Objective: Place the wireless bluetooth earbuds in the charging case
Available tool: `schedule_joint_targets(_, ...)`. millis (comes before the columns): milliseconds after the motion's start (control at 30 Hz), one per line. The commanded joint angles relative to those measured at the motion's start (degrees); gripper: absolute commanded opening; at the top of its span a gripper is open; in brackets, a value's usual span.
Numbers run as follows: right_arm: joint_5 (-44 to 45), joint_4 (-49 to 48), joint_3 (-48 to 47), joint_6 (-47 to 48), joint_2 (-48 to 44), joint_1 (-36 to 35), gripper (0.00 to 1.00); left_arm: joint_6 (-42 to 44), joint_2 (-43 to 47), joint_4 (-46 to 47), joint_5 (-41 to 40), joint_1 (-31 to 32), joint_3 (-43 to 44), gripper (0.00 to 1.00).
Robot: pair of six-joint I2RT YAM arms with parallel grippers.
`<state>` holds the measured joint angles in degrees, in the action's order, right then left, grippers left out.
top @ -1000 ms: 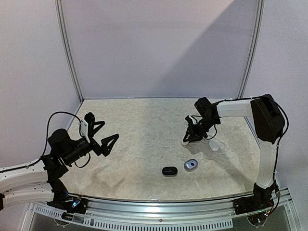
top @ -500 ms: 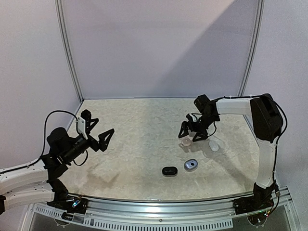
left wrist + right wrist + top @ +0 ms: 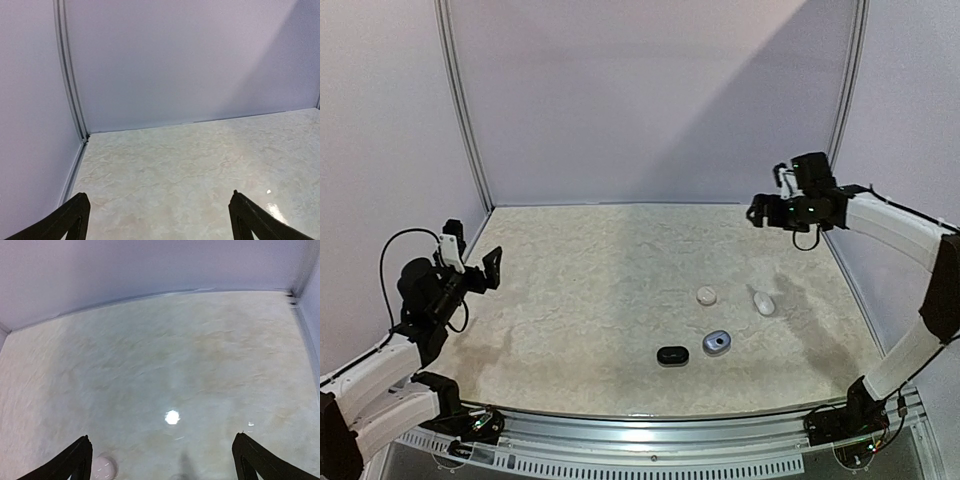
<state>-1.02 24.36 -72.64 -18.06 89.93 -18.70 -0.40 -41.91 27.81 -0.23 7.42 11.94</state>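
Observation:
Four small charging cases lie on the table's right half: a round pinkish one (image 3: 707,295), a white oval one (image 3: 765,302), a blue-grey one (image 3: 718,342) and a black one (image 3: 671,355). No loose earbuds show in any view. My right gripper (image 3: 770,200) hangs high at the back right, open and empty. In the right wrist view the gripper (image 3: 162,436) frames bare table, with the pinkish case (image 3: 104,467) by its left finger. My left gripper (image 3: 476,246) is open and empty at the far left; the left wrist view shows the gripper (image 3: 159,194) over bare table.
Pale walls with metal corner strips (image 3: 463,110) close the table on three sides. A bright light reflection (image 3: 172,416) lies on the marbled tabletop (image 3: 600,280). The arm bases stand on the metal rail (image 3: 650,440) at the near edge.
My right gripper opened, left the round pinkish case on the table, and rose to the back right. My left arm drew back toward the left wall, still open.

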Motion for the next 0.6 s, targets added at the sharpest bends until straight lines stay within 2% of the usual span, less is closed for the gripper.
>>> schedule_joint_targets(0,11.8,-16.1,16.4,-2.2,-9.1,6.9,0.99,2.7,0.1,-1.9,5.3,-6.2,-2.2,0.99)
schedule_joint_targets(100,21.1,-26.5,27.8,-0.4,-17.3,7.0,0.99,2.9,-0.7,-2.9,8.4,-9.2,-2.7,0.99)
schedule_joint_targets(300,31.3,-37.0,42.8,-1.2,-29.0,7.1,0.99,3.0,-2.3,-3.9,10.5,-10.9,-3.2,0.99)
schedule_joint_targets(400,35.4,-36.0,44.9,-2.8,-30.2,7.1,0.99,3.4,-2.3,-4.1,11.7,-11.0,-3.5,0.99)
schedule_joint_targets(567,35.5,-40.0,48.2,-3.2,-29.9,7.0,0.99,3.5,-2.0,-4.0,12.1,-11.0,-3.6,0.99)
